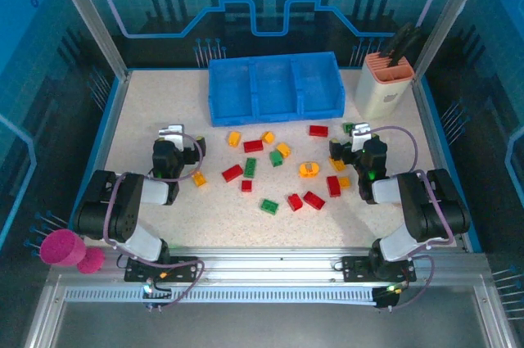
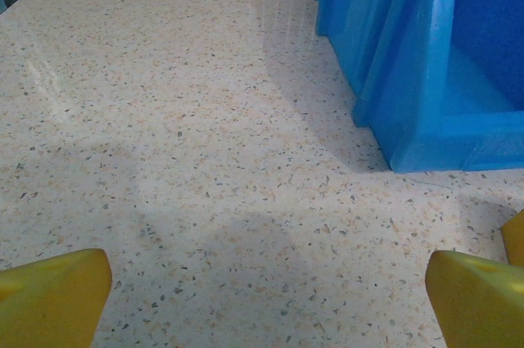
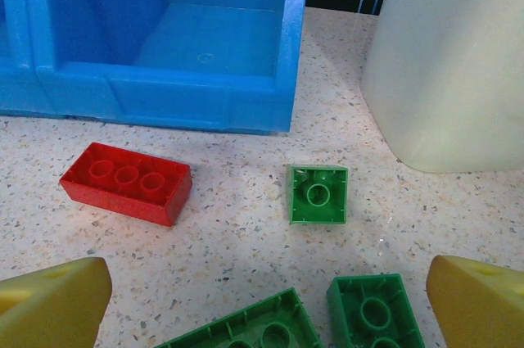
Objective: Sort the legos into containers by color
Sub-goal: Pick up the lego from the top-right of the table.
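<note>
Tabletop (image 1: 139, 127): pale speckled surface with a blue border, carrying the tray, the holder and the loose bricks.
Blue tray (image 1: 274, 110): sits at the far middle of the tabletop, long side facing the arms, divided into three square compartments in a row. Its left end corner shows in the left wrist view (image 2: 426, 78) and its right compartment in the right wrist view (image 3: 196, 98).
Beige holder (image 1: 383, 90): stands just beside the tray's right end, with an orange slotted top and dark tools sticking out; its pale wall fills the right side of the right wrist view (image 3: 458, 61).
Pink cup (image 1: 64, 248): off the tabletop, at the near left corner beside the left arm's base.
Left gripper (image 1: 182, 137): low over bare tabletop left of the bricks, jaws spread wide with nothing between them (image 2: 266, 299).
Right gripper (image 1: 348, 138): low at the right edge of the brick scatter, jaws spread wide, gripping nothing (image 3: 266, 303).
Legos (image 1: 278, 169): red, green and yellow-orange bricks scattered on the tabletop between the two grippers, all in front of the tray.
Orange ring piece (image 1: 308, 169): right of centre in the scatter.
Red brick (image 3: 125, 183): flat on the table near the tray's front wall.
Small green brick (image 3: 318, 194): hollow side up, between the red brick and the holder.
Two more green bricks (image 3: 375, 311): between the right fingertips, touching neither.
</note>
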You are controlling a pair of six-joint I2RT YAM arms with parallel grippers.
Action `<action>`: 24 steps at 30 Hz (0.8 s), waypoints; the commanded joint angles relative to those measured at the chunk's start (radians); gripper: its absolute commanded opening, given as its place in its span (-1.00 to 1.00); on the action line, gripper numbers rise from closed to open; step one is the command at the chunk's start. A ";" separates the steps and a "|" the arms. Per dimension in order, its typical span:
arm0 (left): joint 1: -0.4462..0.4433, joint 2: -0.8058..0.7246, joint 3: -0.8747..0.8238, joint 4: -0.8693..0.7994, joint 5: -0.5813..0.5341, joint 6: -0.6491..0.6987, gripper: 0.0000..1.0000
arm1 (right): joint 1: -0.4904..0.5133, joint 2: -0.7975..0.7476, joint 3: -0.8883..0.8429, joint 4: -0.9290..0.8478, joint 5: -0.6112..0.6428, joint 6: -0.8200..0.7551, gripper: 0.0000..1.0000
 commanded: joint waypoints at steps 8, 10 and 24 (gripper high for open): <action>-0.005 -0.001 0.008 0.030 -0.015 0.003 0.99 | -0.016 -0.013 0.018 -0.002 -0.010 -0.008 0.99; -0.004 0.000 0.008 0.030 -0.014 0.003 0.99 | -0.015 -0.014 0.015 0.003 -0.012 -0.012 0.99; -0.004 0.000 0.008 0.030 -0.014 0.004 0.99 | -0.009 -0.015 -0.033 0.096 0.016 -0.006 1.00</action>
